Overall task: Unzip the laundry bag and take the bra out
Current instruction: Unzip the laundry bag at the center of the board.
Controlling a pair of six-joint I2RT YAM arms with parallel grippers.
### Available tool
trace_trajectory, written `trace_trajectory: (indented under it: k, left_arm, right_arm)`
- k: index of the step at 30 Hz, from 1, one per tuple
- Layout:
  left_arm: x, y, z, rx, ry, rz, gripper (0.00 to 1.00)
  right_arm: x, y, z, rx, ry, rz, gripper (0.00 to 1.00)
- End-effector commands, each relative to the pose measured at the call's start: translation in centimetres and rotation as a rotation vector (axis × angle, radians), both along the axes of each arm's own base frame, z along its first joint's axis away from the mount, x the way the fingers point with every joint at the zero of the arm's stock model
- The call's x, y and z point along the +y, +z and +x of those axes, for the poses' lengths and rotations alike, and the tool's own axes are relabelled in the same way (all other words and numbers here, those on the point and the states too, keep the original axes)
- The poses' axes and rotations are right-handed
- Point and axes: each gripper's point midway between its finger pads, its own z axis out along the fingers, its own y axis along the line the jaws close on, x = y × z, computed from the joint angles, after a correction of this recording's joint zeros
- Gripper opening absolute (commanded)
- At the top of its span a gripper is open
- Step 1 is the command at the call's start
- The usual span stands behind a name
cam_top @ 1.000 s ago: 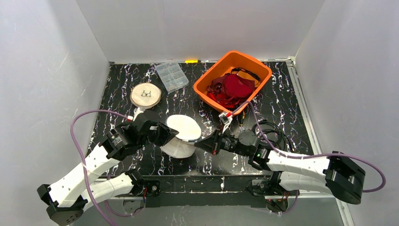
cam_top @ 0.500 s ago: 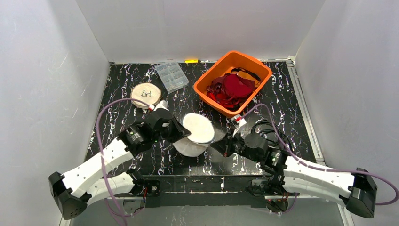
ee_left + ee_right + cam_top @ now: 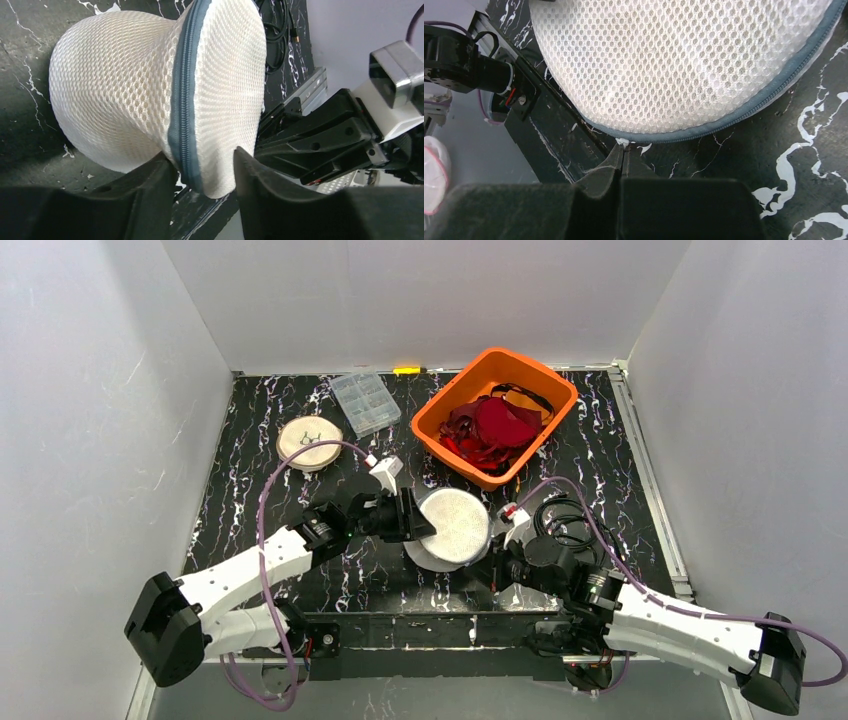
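Jaws first: the left gripper [image 3: 201, 170] is parted, fingers straddling the bag [image 3: 455, 525] rim, with the zipper [image 3: 181, 100] running down between them. We see a gap on one side, so we read it as not clamping. The right gripper [image 3: 622, 150] is pinched shut, tips right at the zipper seam on the bag's near edge. A small white bit sits at those tips. It could be the pull, but we can't tell.

The bag sits mid-table [image 3: 620, 460] between the two grippers, round face tilted. The zipper looks closed along every stretch we can see. The bra doesn't show through the mesh; we assume it's inside.

Handling, our call:
- The bag is a light, soft mesh dome that holds its shape only loosely.
- It will crumple and slide on the table if we pull it one-handed.
- The mesh is grippy but stretchy, and nothing looks fragile.
- Best holds are the stiffer zipper tape beside the pull, as an anchor, and the pull tab itself for the other gripper.
- Pinching plain mesh will just tent it.

Around it:
- A cable [image 3: 565, 515] coil lies just right of the bag, near the right arm, so we flag a snag risk.
- The orange bin [image 3: 455, 388] with red garments [image 3: 495, 425] sits behind, apart from the bag.
- The clear box [image 3: 364, 402] and wooden disc [image 3: 310, 442] are at back left, well apart.
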Motion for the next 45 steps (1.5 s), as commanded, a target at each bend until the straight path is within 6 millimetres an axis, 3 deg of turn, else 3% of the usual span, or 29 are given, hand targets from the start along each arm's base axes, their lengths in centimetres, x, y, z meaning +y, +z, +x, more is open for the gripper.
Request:
trace_trajectory:
  k: [1, 8, 11, 17, 22, 26, 31, 36, 40, 45]
  left_arm:
    - [0.1, 1.1, 0.2, -0.074, -0.019, -0.050, 0.54]
    - [3.3, 1.3, -1.6, 0.003, 0.156, -0.115, 0.89]
    - [4.3, 1.4, -3.0, 0.051, 0.208, -0.181, 0.97]
    - [4.5, 0.4, -5.4, 0.148, 0.253, -0.243, 0.98]
    - [4.3, -0.6, -7.4, 0.213, 0.229, -0.195, 0.97]
    - [4.7, -2.1, -7.8, 0.217, 0.277, -0.158, 0.95]
    - [4.5, -2.6, -6.9, 0.202, 0.329, -0.159, 0.87]
    - [4.3, -3.2, -5.8, 0.190, 0.386, -0.141, 0.72]
    - [5.0, -4.1, -5.1, 0.194, 0.451, -0.112, 0.55]
    - [6.8, -4.4, -4.3, 0.173, 0.540, -0.056, 0.26]
  right_arm:
    - [1.3, 0.8, -0.1, 0.022, 0.001, 0.080, 0.01]
    - [2.3, 1.1, 0.0, 0.043, -0.026, 0.119, 0.01]
    - [2.8, 1.9, 0.0, 0.037, -0.027, 0.134, 0.01]
    - [4.7, 2.3, -0.7, 0.024, 0.005, 0.126, 0.01]
    - [6.6, 2.8, -1.2, -0.011, 0.033, 0.111, 0.01]
    - [8.4, 3.5, -1.3, -0.033, 0.060, 0.130, 0.01]
    - [10.7, 3.9, -2.3, -0.056, 0.118, 0.134, 0.01]
    - [11.7, 4.4, -2.6, -0.077, 0.137, 0.133, 0.01]
    - [11.9, 4.7, -2.9, -0.088, 0.149, 0.140, 0.01]
    - [11.9, 4.9, -3.2, -0.106, 0.149, 0.139, 0.01]
